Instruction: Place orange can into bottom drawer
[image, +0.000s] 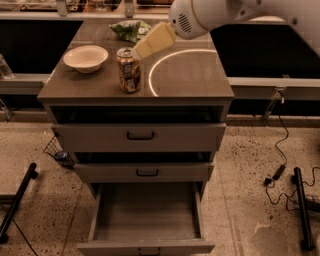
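The end effector (142, 48) is hovering just above the orange can (129, 70) standing on the worktop (195, 82); wide or narrow, I cannot tell. The bottom drawer (145, 214) is hanging open.

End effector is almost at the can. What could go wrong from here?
1. The end effector hangs angled beside the top of the can; a glancing touch could tip it toward the bowl.
2. The upper drawers stick out above the open bottom drawer, so the can might clip them going down.
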